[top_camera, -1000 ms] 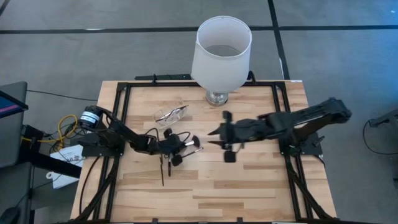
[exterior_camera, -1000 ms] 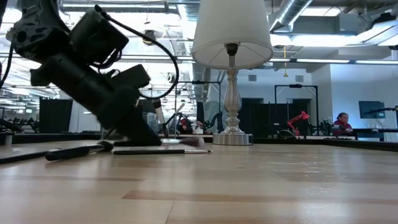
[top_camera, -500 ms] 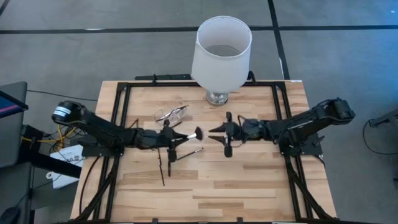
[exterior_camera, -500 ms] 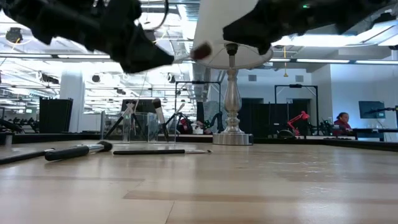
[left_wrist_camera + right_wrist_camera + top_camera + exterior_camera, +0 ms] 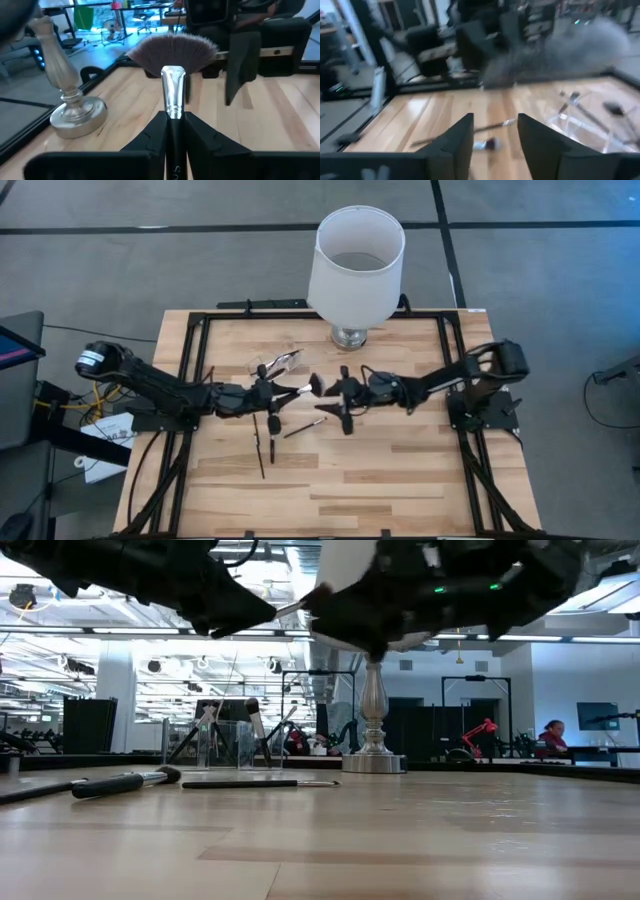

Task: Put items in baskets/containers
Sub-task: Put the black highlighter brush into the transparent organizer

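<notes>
Above the middle of the wooden table [image 5: 400, 470], the left gripper [image 5: 268, 392] pinches a dark-handled fan-headed makeup brush [image 5: 173, 75], its bristles toward the right gripper [image 5: 340, 392]. That gripper's fingers [image 5: 455, 142] are spread, just beside the brush tip.

The fan brush [image 5: 173, 75] has a black handle, a shiny silver collar and grey-brown bristles. The table [image 5: 400, 470] is pale wood in plank strips, framed in black. The lampshade [image 5: 356, 265] is white; its base [image 5: 75, 112] looks silvery, perhaps glass.
</notes>
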